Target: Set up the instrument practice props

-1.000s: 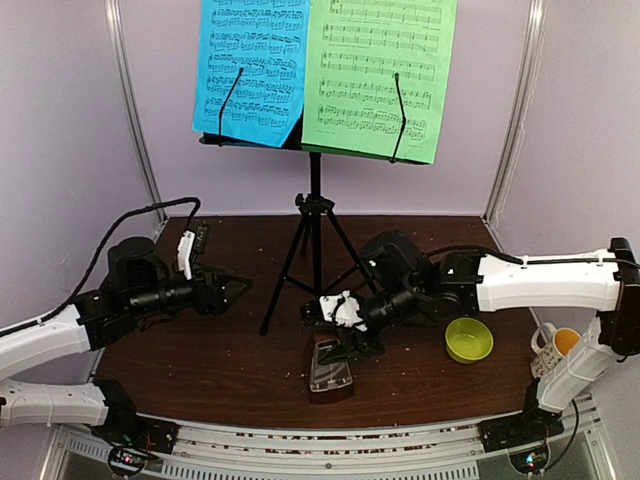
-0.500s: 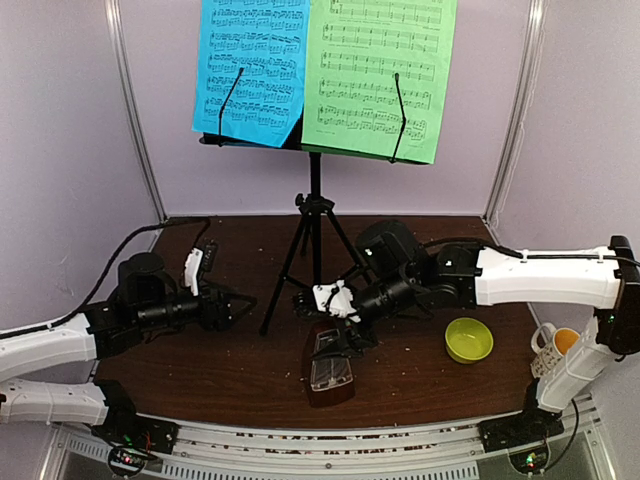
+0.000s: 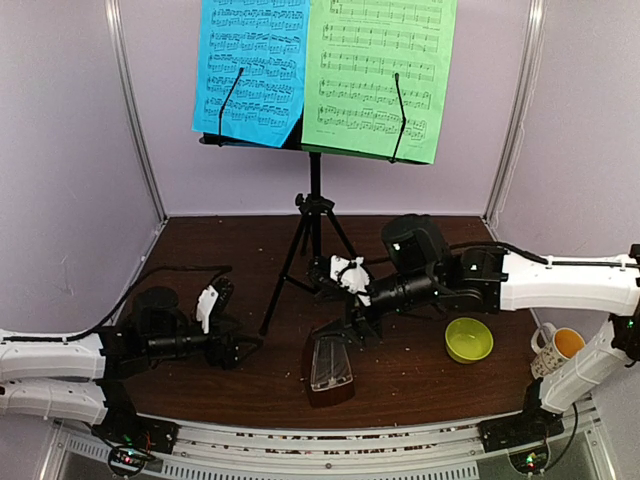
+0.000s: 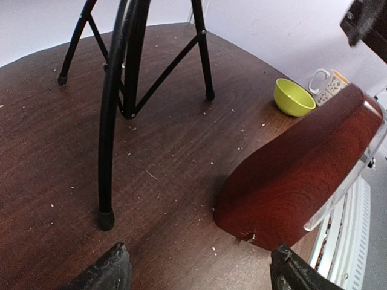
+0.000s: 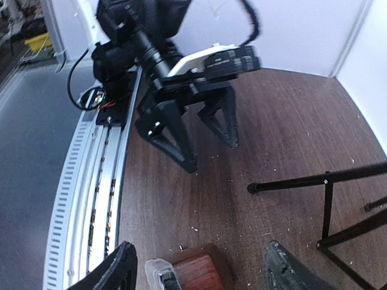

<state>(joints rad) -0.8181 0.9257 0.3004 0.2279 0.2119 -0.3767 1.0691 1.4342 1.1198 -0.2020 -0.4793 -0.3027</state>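
Note:
The black tripod music stand (image 3: 314,215) stands at the back middle with its desk (image 3: 250,141) up high. A blue music sheet (image 3: 250,70) and a green music sheet (image 3: 380,75) rest on it. The reddish-brown metronome (image 3: 328,368) with its clear cover stands upright at the front middle; it also shows in the left wrist view (image 4: 302,181) and the right wrist view (image 5: 196,275). My right gripper (image 3: 360,327) is open just behind and above the metronome, not touching it. My left gripper (image 3: 248,345) is open and low over the table, left of the metronome, pointing at it.
A yellow-green bowl (image 3: 468,339) sits right of the metronome and a spotted white mug (image 3: 556,345) stands at the far right edge. The tripod legs (image 4: 109,151) spread between the two arms. Crumbs dot the brown table (image 3: 200,380). White walls enclose the back and sides.
My right gripper has lifted up and slightly back, off the metronome, which stays standing. My left arm has dropped low.

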